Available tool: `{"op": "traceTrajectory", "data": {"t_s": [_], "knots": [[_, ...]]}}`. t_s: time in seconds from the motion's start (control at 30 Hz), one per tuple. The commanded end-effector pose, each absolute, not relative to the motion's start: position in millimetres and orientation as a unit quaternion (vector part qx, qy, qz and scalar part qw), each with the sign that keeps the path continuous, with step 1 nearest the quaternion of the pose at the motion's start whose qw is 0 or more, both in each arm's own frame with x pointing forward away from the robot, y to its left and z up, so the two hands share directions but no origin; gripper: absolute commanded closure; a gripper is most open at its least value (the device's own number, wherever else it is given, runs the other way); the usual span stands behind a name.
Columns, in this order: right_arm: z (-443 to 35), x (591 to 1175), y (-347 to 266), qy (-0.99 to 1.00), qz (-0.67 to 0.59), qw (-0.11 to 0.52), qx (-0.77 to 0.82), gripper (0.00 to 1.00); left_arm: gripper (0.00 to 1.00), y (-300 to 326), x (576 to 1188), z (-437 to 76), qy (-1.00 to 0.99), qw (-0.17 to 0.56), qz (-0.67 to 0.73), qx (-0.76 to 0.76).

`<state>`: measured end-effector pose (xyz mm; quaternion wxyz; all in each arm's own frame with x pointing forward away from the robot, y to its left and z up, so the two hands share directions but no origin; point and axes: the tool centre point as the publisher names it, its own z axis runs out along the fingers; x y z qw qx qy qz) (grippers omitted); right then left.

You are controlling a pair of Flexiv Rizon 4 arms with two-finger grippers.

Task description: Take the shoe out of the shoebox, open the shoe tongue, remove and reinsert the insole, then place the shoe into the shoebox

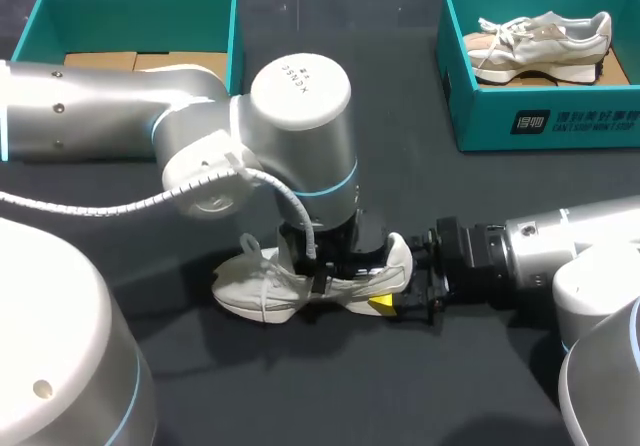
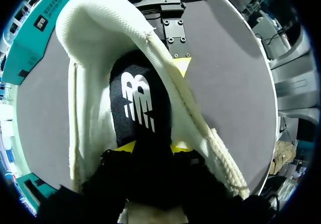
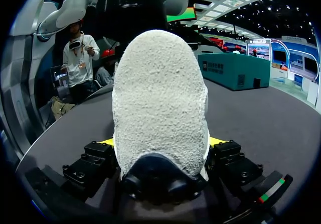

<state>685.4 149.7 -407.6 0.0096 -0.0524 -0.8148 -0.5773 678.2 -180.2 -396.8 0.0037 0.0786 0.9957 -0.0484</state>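
A white shoe [image 1: 262,288] stands upright on the dark table [image 1: 400,176], toe to the left. My left gripper [image 1: 335,264] reaches down into its mouth. In the left wrist view the black insole [image 2: 138,101] rises out of the shoe [image 2: 93,83] between the yellow fingertips [image 2: 126,146], which press it from both sides. My right gripper [image 1: 405,291] comes in from the right and clamps the heel. In the right wrist view the rough white heel [image 3: 160,98] fills the space between its fingers [image 3: 95,158]. My right gripper's yellow tip [image 2: 181,64] shows low beside the shoe's heel.
An open teal shoebox [image 1: 135,11] stands at the back left with only cardboard showing inside. A second teal shoebox [image 1: 540,116] at the back right holds another white shoe [image 1: 540,38]. Both arms crowd the table's middle front.
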Motion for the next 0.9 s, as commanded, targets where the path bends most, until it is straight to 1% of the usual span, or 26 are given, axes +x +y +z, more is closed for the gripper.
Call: {"op": "traceTrajectory", "data": {"t_s": [0.03, 0.33, 0.6, 0.9], "knots": [[-407.0, 684.0, 152.5, -0.816, -0.576, 0.010, -0.052, 1.00, 1.00, -181.6, 700.0, -421.4, 0.995, -0.017, -0.060, 0.079], [-407.0, 684.0, 152.5, -0.816, -0.576, 0.010, -0.052, 1.00, 1.00, -172.2, 687.7, -410.1, 0.991, -0.036, -0.096, 0.089], [-407.0, 684.0, 152.5, -0.816, -0.576, 0.010, -0.052, 1.00, 1.00, -158.7, 674.4, -381.4, 0.978, -0.057, -0.183, 0.078], [-407.0, 684.0, 152.5, -0.816, -0.576, 0.010, -0.052, 1.00, 1.00, -147.4, 677.8, -359.1, 0.960, -0.083, -0.262, 0.044]]}}
